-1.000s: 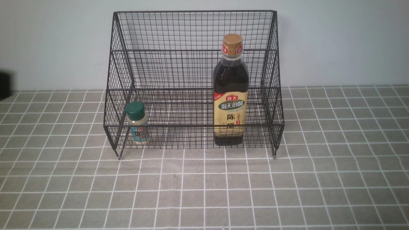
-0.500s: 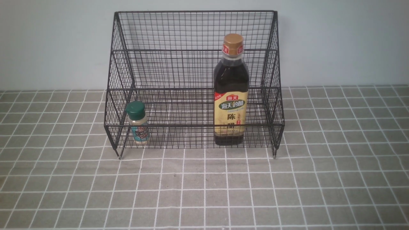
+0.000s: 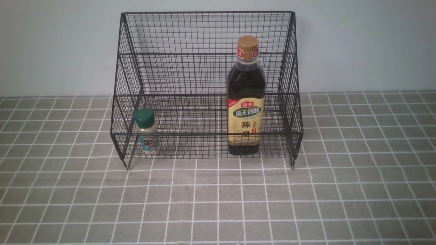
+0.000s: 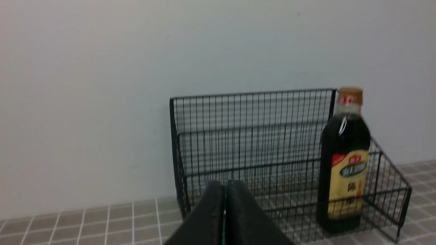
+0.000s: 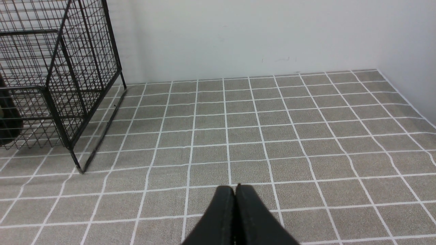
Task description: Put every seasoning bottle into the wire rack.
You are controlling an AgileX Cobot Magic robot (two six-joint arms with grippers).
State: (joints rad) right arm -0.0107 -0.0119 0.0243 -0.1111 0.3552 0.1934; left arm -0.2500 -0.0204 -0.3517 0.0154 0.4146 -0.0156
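Observation:
The black wire rack stands at the back of the table against the wall. The tall dark-liquid bottle with gold cap stands upright in its lower tier, right of middle. The small green-capped shaker jar stands upright in the lower tier's left corner. Neither gripper shows in the front view. In the left wrist view my left gripper is shut and empty, apart from the rack and the tall bottle; the jar is hidden there. My right gripper is shut and empty over the cloth.
A grey checked tablecloth covers the table. The right wrist view shows the rack's right end with a dark edge of the tall bottle, and a side wall at the table's right.
A dark part of my left arm at the front view's left edge has moved out of sight. The bottles and the rack have not moved.

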